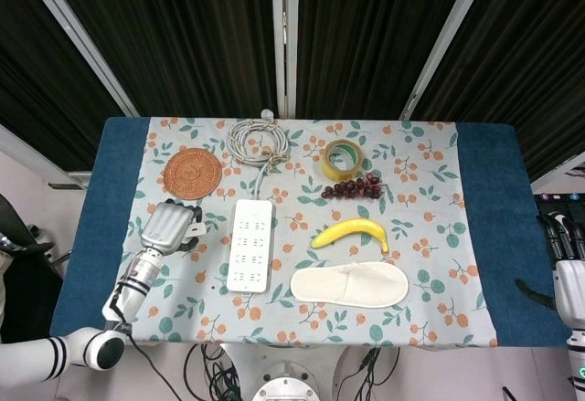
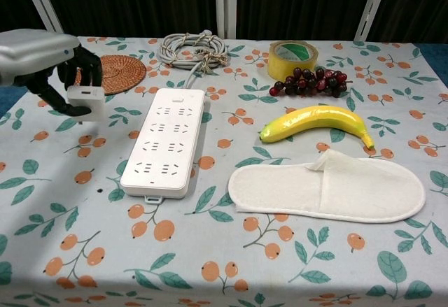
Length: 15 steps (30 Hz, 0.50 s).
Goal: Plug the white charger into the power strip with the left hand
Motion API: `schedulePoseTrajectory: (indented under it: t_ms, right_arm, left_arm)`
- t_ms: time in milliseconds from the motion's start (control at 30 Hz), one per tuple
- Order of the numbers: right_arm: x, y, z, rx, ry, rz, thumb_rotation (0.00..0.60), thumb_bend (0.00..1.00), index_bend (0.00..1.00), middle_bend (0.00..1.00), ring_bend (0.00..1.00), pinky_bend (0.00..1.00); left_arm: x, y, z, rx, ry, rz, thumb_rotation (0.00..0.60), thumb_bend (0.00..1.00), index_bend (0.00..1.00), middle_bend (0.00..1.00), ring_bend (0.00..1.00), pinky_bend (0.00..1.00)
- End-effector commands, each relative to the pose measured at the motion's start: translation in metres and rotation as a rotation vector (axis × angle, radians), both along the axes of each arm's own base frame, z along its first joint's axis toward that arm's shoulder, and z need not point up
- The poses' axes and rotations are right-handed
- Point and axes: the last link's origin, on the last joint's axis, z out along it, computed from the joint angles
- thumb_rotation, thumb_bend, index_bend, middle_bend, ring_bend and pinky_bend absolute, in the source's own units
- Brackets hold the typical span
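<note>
My left hand grips the white charger and holds it lifted off the cloth, left of the power strip. From the head camera the left hand hovers beside the strip's far end, and the charger shows only as a white sliver under its fingers. The white power strip lies lengthwise on the floral cloth, sockets up; it appears again as the power strip in the head view. My right hand hangs off the table's right edge, its fingers too indistinct to read.
The strip's coiled grey cable lies behind it. A woven coaster sits just beyond my left hand. Right of the strip are a tape roll, grapes, a banana and a white slipper.
</note>
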Motion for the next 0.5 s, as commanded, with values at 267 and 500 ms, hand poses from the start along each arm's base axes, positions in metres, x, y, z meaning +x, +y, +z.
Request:
schedulePoseTrajectory:
  t_ms: [267, 500]
  right_arm:
    - [0.004, -0.001, -0.001, 0.000, 0.010, 0.004, 0.600, 0.02, 0.00, 0.09, 0.00, 0.00]
    - [0.004, -0.002, -0.001, 0.001, 0.009, -0.001, 0.600, 0.02, 0.00, 0.09, 0.00, 0.00]
  left_arm:
    - [0.059, 0.017, -0.009, -0.109, -0.258, -0.188, 0.600, 0.48, 0.66, 0.73, 0.57, 0.58]
    - [0.074, 0.013, -0.035, -0.160, -0.274, -0.209, 0.600, 0.50, 0.67, 0.75, 0.58, 0.57]
